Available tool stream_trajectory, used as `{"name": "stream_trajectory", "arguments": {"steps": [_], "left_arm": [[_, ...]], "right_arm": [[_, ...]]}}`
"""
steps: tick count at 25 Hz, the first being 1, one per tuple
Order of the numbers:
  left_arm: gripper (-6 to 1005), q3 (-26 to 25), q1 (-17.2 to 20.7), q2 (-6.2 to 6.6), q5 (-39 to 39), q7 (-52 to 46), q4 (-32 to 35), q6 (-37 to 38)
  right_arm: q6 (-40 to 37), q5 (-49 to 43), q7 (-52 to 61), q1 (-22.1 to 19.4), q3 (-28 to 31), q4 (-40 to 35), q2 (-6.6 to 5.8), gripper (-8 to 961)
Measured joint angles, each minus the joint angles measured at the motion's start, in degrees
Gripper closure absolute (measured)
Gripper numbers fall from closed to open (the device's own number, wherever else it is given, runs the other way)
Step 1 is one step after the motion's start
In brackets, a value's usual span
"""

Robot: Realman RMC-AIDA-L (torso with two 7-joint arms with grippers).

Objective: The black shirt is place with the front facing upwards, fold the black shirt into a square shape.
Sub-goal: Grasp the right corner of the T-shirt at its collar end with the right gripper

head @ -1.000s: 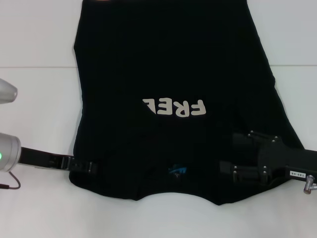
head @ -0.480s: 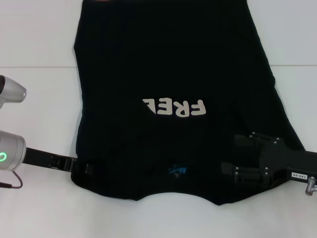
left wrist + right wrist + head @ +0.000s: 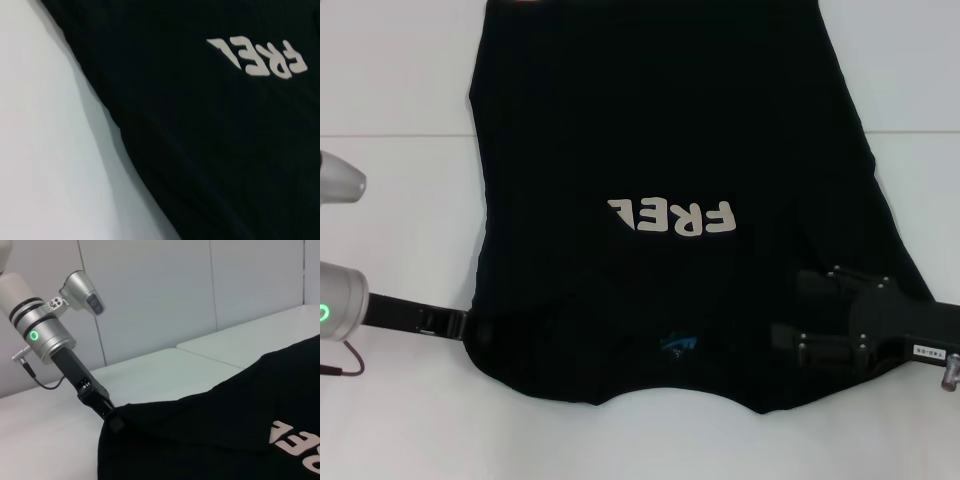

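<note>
Nearest to us, the collar edge of the black shirt [image 3: 660, 150] curves along the near side of the white table [image 3: 400, 420], with a small blue neck label [image 3: 677, 344] just behind it. The shirt lies flat, front up, spreading away from us and running out of the head view at the far end.

At the near left corner, the left gripper [image 3: 480, 327] reaches in from the left at table level; its tip meets the shirt's edge and vanishes against or under the dark cloth. We cannot tell whether its fingers are apart or together. In the right wrist view the same gripper [image 3: 107, 412] ends right at the shirt's raised corner.

At the near right corner, the right gripper [image 3: 800, 315] lies over the shirt, black on black. Two dark prongs seem to point left with a gap between them, but we cannot make out their state.

Farther on, cream letters [image 3: 672, 216] read upside down across the chest. Beyond, plain black cloth, white table on both sides.
</note>
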Motion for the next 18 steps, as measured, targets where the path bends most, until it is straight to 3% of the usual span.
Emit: {"name": "stream_trajectory", "arguments": {"steps": [4,5,9,13,14,16,18], "left_arm": [[967,-1.5,0.1,0.00,-0.1,0.5,0.0,0.6],[967,-1.5,0.1,0.00,-0.1,0.6,0.0,0.8],[966,-2.5,0.1,0.02,-0.6,1.0,0.0,2.6],[965,-3.1,0.0,0.30,-1.7,1.8,0.1,4.0],[965,-3.3,0.1,0.39,-1.8,1.8,0.0,4.1],[965,-3.5,0.1,0.45,-1.9,1.9,0.0,4.3],[964,-3.6,0.2,0.48,-1.9,2.0,-0.1,4.6]], "right_arm": [[0.1,-0.3,8.2,0.0,0.0,-2.1,-1.32,29],[0.0,-0.6,12.2,0.0,0.0,-3.2,-2.00,29],[-0.4,-5.3,32.9,1.4,0.0,-8.6,-6.28,29],[-1.6,-14.4,51.3,4.8,0.1,-11.2,-11.30,28],[-2.3,-17.5,55.2,5.9,0.3,-11.6,-12.09,28],[-3.5,-24.2,61.6,7.9,1.7,-12.8,-12.72,28],[-4.9,-30.7,66.3,9.8,3.2,-13.9,-12.60,28]]}}
